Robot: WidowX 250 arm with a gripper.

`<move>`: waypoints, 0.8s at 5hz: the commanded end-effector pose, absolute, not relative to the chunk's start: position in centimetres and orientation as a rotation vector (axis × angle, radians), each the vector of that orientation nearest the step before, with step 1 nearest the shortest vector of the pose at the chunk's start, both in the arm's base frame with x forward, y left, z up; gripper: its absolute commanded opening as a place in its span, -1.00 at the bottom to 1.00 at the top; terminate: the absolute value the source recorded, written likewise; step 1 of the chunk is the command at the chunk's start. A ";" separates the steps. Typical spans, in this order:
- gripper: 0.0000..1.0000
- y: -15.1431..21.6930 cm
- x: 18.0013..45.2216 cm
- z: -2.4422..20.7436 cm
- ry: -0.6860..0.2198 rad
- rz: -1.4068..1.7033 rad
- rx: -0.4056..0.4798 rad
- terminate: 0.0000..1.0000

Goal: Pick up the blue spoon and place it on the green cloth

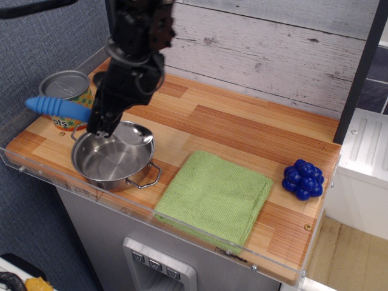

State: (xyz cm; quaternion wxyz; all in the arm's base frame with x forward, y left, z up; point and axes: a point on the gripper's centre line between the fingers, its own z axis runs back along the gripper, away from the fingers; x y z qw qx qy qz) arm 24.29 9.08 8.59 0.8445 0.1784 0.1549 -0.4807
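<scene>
The blue spoon [57, 107] hangs in my gripper [99, 124] above the steel pot [111, 162] at the left. Its ribbed blue handle points left over the can. Its silver bowl [137, 134] sits to the right, just above the pot's far rim. The gripper is shut on the spoon's middle. The green cloth [213, 195] lies flat near the front edge, to the right of the pot, with nothing on it.
A printed tin can [64, 97] stands behind and left of the pot. A dark-blue bumpy cluster [304, 179] lies at the right end. A white plank wall [254, 42] runs along the back. A clear lip [157, 215] lines the front edge.
</scene>
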 end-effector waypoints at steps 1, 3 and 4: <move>-1.00 5.2 24.8 10.6 0.166 -0.866 0.247 -1.00; -1.00 0.2 23.7 10.2 -0.068 -0.848 0.034 -1.00; -1.00 -0.9 24.0 9.6 -0.157 -0.816 -0.002 -1.00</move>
